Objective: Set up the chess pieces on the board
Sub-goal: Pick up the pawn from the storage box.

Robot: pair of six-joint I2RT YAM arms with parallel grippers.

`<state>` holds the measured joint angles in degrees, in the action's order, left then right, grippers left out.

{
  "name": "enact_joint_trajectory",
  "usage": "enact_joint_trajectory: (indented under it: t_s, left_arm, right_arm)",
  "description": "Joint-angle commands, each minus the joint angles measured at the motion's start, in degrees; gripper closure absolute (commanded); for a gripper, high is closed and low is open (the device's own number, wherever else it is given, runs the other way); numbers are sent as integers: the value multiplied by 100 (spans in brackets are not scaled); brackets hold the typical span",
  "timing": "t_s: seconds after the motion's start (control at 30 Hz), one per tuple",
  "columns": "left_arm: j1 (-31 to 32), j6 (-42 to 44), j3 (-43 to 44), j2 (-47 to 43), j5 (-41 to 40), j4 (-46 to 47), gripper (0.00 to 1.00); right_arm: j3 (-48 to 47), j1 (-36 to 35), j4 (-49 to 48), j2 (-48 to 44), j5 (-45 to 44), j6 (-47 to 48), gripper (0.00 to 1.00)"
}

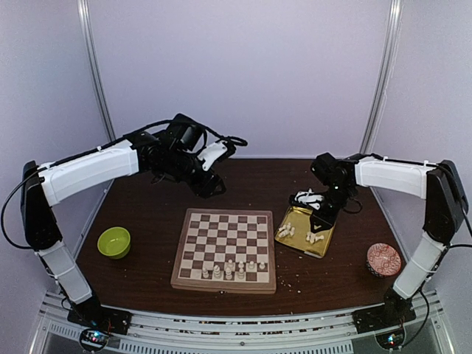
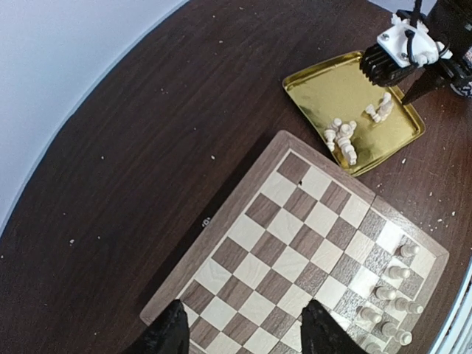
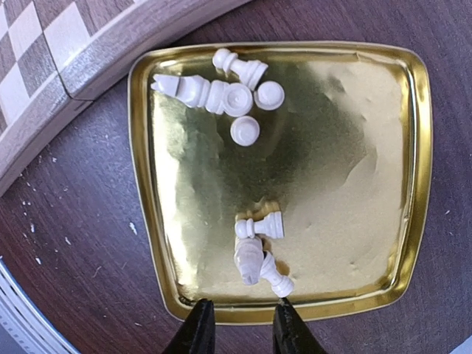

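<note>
Fetching chess pieces (image 3: 258,258) from tray (image 3: 414,184): right gripper (image 3: 242,326) narrowly parted, empty, at 6 o'clock rim; centre jaws over nearest piece. Left gripper (image 2: 243,333) released, empty, over board (image 2: 287,262).

no text, label or number can be read anywhere.

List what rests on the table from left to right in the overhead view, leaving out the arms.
green bowl → board → gold tray → round patterned disc
</note>
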<state>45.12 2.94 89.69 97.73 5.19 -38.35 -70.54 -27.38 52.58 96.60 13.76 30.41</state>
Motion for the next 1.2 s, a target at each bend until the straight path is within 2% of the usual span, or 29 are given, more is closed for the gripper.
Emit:
enact_joint_trajectory:
  t_s: [0.0,0.23,0.6,1.17]
  left_arm:
    - [49,-121,-212,-160,201,382,47]
    - [49,-125,-241,-228,15,372,46]
    - [49,-138,-251,-297,-228,375,46]
    - [49,-94,-267,-360,-235,373,46]
  right_arm:
    - [-14,8,99,284,-303,35,73]
    - [-285,-13,38,512,-160,-28,73]
    - [-1633,-303,366,1391,345,-238,74]
    - [-1695,-600,283,1993,-65,-321,76]
